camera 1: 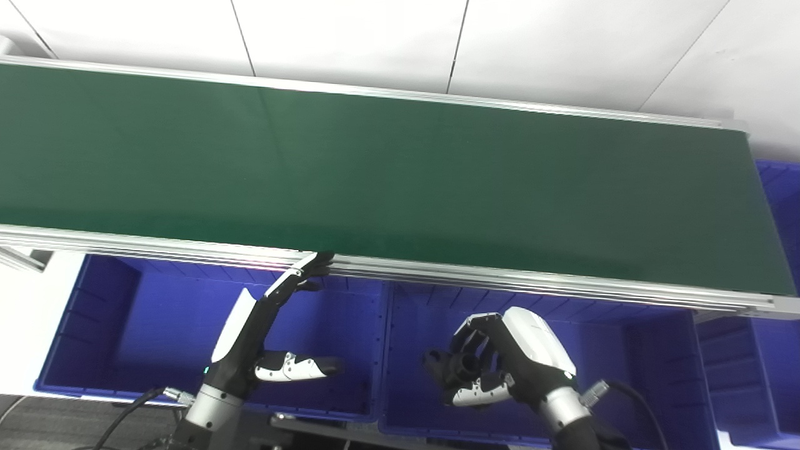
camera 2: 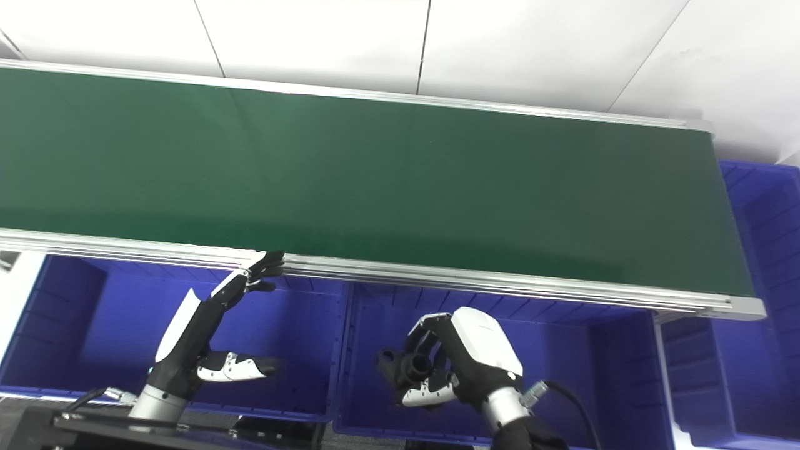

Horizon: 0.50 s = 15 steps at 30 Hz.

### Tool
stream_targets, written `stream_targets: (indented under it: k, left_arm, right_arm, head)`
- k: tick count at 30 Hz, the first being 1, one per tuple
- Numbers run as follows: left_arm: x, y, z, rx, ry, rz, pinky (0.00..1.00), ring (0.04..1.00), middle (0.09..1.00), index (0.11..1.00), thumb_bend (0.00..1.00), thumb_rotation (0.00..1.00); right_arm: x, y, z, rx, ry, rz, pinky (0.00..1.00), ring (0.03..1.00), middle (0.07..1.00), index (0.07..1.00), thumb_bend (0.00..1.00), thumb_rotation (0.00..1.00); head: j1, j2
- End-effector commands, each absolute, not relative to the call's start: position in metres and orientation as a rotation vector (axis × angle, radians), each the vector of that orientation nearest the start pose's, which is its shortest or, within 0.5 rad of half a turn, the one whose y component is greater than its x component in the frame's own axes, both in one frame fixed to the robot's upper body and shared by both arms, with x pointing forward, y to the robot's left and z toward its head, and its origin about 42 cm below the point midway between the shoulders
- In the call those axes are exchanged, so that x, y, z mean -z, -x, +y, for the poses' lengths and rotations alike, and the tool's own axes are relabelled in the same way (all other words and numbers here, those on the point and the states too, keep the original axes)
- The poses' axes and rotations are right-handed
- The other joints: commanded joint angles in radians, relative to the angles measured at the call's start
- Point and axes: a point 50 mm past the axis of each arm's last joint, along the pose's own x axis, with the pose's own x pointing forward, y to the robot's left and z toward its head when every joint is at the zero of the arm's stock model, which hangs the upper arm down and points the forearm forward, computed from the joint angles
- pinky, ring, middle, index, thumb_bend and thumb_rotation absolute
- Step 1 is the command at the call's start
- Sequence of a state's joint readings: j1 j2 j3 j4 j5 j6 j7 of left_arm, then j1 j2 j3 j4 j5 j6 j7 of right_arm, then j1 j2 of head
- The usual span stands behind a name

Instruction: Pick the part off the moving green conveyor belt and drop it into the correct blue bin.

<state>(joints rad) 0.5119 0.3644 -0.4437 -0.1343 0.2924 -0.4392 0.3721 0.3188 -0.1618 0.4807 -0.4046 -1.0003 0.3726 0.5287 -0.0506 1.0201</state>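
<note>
While a long green conveyor belt (camera 1: 400, 181) with silver rails runs across the upper scene, its surface bare, two robot hands hang below its near edge over blue bins. The right hand (camera 1: 494, 362) is curled closed around a small black part (camera 1: 451, 364), holding it above the middle blue bin (camera 1: 644, 362), whose floor is visible beneath. The part looks dark and rounded; its exact shape is hard to tell. The left hand (camera 1: 269, 331) is released and holds nothing: its fingers (camera 1: 306, 269) stretch up toward the belt's near rail, thumb pointing sideways. It hangs over the left blue bin (camera 1: 125, 319). Another blue bin (camera 1: 775, 350) sits at the far right, past the belt's end. White wall panels (camera 1: 350, 37) lie behind the belt.
</note>
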Motion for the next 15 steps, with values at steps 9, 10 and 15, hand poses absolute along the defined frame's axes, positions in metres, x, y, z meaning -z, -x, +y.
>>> stream_targets:
  k: [9, 10, 15]
  left_arm:
    - [-0.0732, -0.077, 0.228, 0.191, -0.312, -0.138, 0.73, 0.816, 0.865, 0.866, 0.83, 0.66]
    - [-0.073, -0.0772, 0.2279, 0.19, -0.313, -0.138, 0.73, 0.813, 0.864, 0.865, 0.83, 0.66]
    - [-0.0726, -0.0767, 0.2269, 0.191, -0.324, -0.139, 0.72, 0.808, 0.861, 0.867, 0.82, 0.67]
  right_arm:
    - [-0.0858, -0.163, -0.1354, -0.797, 1.131, 0.492, 0.89, 0.969, 0.964, 0.906, 0.47, 0.67]
    - [-0.0864, -0.1624, -0.1353, -0.784, 1.137, 0.494, 0.93, 0.984, 0.981, 0.919, 0.49, 0.72]
    - [-0.0924, -0.1562, -0.1367, -0.707, 1.145, 0.469, 1.0, 1.0, 1.0, 0.966, 0.56, 0.79]
  head:
    - [-0.02, -0.005]
    - [-0.019, -0.008]
    - [-0.009, -0.018]
